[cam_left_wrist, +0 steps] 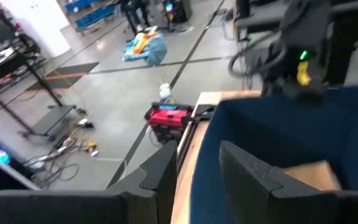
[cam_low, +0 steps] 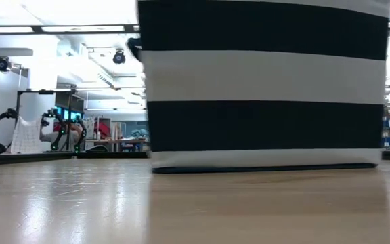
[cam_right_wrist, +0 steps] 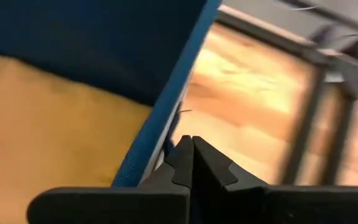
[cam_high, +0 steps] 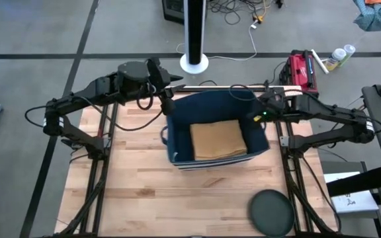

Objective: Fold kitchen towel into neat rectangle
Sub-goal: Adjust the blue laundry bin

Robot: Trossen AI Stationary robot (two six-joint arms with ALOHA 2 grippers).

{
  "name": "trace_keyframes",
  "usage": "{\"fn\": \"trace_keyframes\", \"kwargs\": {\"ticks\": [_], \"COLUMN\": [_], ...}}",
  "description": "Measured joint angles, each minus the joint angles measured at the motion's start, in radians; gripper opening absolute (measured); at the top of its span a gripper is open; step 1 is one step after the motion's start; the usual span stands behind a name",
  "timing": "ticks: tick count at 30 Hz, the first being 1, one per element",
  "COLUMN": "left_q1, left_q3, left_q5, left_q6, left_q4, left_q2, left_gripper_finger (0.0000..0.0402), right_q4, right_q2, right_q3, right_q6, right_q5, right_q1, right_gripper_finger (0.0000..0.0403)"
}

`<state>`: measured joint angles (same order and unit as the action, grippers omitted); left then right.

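Towel [cam_high: 218, 139] folded in bin [cam_high: 177, 135]; both arms at its rim.
Right fingers grasp the rim; left fingers part open, empty. Lifting could tip bin, unfolding towel.

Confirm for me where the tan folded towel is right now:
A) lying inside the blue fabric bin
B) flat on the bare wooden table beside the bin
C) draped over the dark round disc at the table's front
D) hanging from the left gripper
A: the high view shows the tan folded towel lying flat on the bottom of the blue fabric bin, with the bin's walls around it on all sides.
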<state>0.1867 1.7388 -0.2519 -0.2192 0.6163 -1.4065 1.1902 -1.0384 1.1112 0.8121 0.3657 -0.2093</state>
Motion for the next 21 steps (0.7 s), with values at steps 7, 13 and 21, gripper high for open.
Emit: {"fn": "trace_keyframes", "kwargs": {"ticks": [7,13,21], "left_q1": [0.0,0.0,0.0], "left_q3": [0.002,0.002,0.002], "left_q5": [0.052,0.112,0.005], "left_q6": [0.024,0.069,0.098], "left_q4": [0.02,0.036,0.05], "left_q2": [0.052,0.09,0.127], "left_gripper_finger": [0.0114,0.0114,0.0114], "right_q4": [-0.203,-0.322,-0.33], "right_q2": [-0.096,-0.185,-0.203], "right_q3": [-0.027,0.008,0.147], "right_q6": [0.002,-0.01,-0.167], "right_q5": [-0.083,-0.117,-0.104], "right_q1": [0.011,0.028,0.028], "right_gripper_finger": [0.0,0.0,0.0]}}
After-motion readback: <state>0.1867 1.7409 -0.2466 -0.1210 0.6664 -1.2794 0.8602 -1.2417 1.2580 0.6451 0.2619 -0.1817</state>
